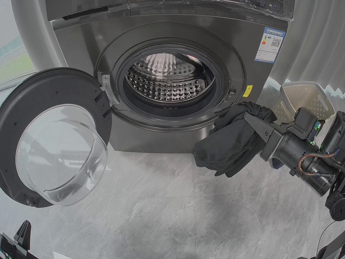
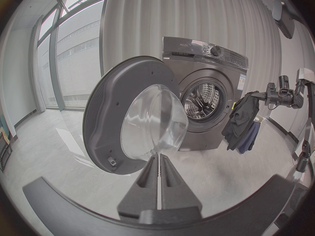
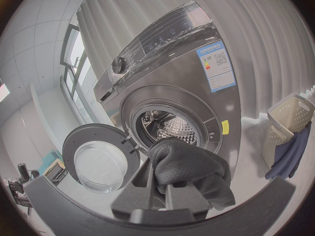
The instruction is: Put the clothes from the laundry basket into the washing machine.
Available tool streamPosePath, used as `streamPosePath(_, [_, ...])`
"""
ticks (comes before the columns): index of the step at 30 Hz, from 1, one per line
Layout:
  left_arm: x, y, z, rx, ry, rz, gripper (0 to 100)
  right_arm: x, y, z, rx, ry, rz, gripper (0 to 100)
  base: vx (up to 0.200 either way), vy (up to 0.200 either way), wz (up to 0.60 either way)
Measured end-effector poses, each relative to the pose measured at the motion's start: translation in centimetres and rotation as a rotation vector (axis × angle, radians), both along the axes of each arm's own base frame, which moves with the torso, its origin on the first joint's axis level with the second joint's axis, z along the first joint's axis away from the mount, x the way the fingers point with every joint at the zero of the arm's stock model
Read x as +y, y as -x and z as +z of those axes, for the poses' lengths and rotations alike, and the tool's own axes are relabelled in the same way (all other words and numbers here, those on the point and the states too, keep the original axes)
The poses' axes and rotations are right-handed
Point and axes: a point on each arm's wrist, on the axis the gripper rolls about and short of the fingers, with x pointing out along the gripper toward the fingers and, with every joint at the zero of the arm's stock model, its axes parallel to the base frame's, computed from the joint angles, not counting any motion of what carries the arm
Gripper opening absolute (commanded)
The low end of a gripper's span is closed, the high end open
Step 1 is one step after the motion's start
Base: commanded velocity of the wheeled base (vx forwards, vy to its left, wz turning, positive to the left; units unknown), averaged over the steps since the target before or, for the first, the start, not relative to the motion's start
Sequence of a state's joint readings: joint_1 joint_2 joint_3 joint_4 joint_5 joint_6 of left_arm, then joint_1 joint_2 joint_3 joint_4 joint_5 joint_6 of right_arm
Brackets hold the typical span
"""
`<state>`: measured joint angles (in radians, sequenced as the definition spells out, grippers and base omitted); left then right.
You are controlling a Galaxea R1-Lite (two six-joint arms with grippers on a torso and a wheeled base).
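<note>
My right gripper [image 1: 251, 121] is shut on a black garment [image 1: 230, 141] that hangs in the air just right of and below the washing machine's drum opening [image 1: 169, 80]. The same black garment [image 3: 187, 167] bunches over the gripper's fingers [image 3: 144, 184] in the right wrist view. The washing machine door [image 1: 54, 133] stands swung wide open to the left. A beige laundry basket [image 1: 305, 101] sits to the machine's right, with a dark blue garment [image 3: 292, 154] draped over its side. My left gripper [image 2: 159, 167] is shut and holds nothing, low at the near left [image 1: 21, 234].
Grey tiled floor [image 1: 161, 213] spreads in front of the machine. A white curtain [image 1: 316, 36] hangs behind and to the right. The open door's glass bowl [image 1: 64, 155] juts out over the floor on the left.
</note>
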<state>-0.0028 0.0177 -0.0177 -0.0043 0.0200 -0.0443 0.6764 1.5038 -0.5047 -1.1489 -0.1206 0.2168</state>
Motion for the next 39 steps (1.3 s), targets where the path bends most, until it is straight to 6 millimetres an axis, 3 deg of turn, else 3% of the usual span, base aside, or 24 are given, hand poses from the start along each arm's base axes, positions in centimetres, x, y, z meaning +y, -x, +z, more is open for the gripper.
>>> streamPosePath(17, [0.0, 0.0, 0.2, -0.018, -0.057, -0.007, 0, 2.2, 0.3, -0.4, 0.013, 0.009, 0.071, 0, 0.0, 0.0, 0.0])
streamPosePath(22, [-0.2, 0.9, 3.3, -0.129, -0.049, -0.057, 0, 2.8, 0.2, -0.5, 0.015, 0.011, 0.086, 0, 0.0, 0.0, 0.0])
streamPosePath(27, [-0.5, 1.5, 7.0, -0.187, -0.013, -0.217, 0, 3.5, -0.1, -0.4, 0.0, -0.007, 0.094, 0, 0.0, 0.0, 0.0])
streamPosePath(34, [-1.2, -1.4, 8.4, -0.019, 0.099, -0.558, 0, 4.3, -0.8, -0.6, -0.025, -0.045, 0.093, 0, 0.0, 0.0, 0.0])
streamPosePath(39, [-1.4, -4.6, 8.9, 0.088, 0.122, -0.638, 0, 5.1, -1.3, -0.7, -0.036, -0.065, 0.101, 0, 0.0, 0.0, 0.0])
